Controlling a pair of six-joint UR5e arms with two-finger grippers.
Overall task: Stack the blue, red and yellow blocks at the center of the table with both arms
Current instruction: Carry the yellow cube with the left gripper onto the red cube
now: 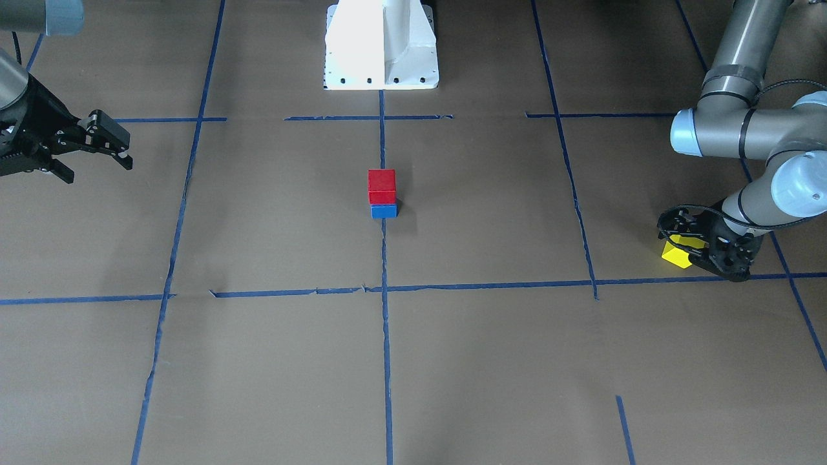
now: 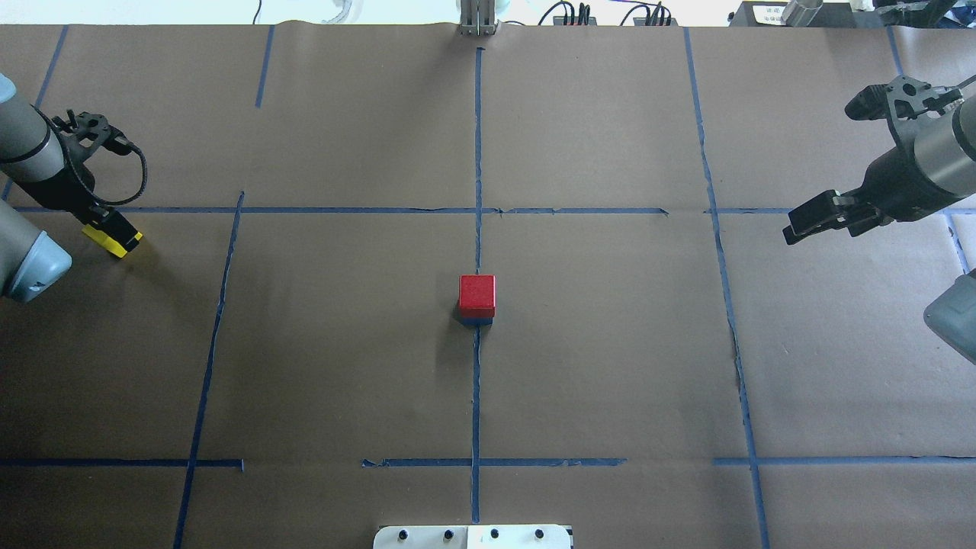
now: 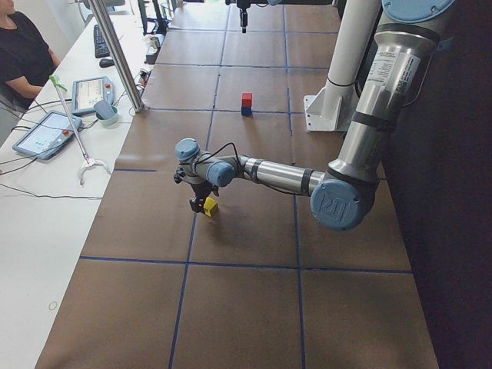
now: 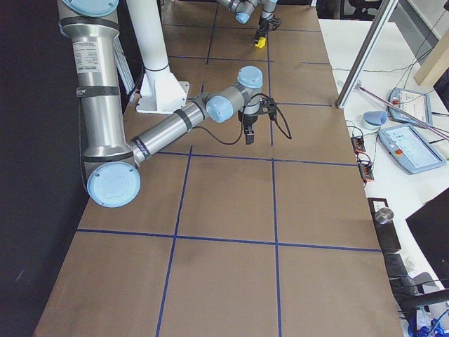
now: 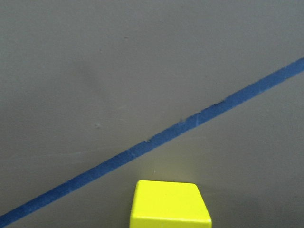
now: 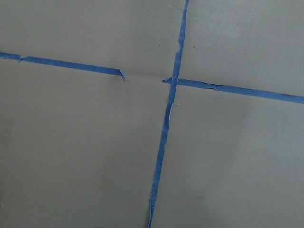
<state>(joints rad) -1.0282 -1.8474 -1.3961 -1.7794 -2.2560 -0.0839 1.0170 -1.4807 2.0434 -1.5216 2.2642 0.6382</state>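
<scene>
A red block (image 1: 381, 186) sits on a blue block (image 1: 384, 211) at the table's centre, on the middle tape line; from overhead the red block (image 2: 477, 295) hides almost all of the blue one (image 2: 476, 321). My left gripper (image 1: 690, 250) is at the table's left end, open at the yellow block (image 1: 676, 255), low over the paper. The yellow block also shows from overhead (image 2: 113, 238) and at the bottom edge of the left wrist view (image 5: 167, 205). My right gripper (image 1: 97, 169) is open and empty, raised above the table's right end (image 2: 791, 229).
Brown paper with a grid of blue tape lines (image 2: 477, 152) covers the table. The robot's white base (image 1: 381, 45) stands at the near edge behind the stack. An operator (image 3: 19, 54) sits at a side desk with tablets (image 3: 42, 132).
</scene>
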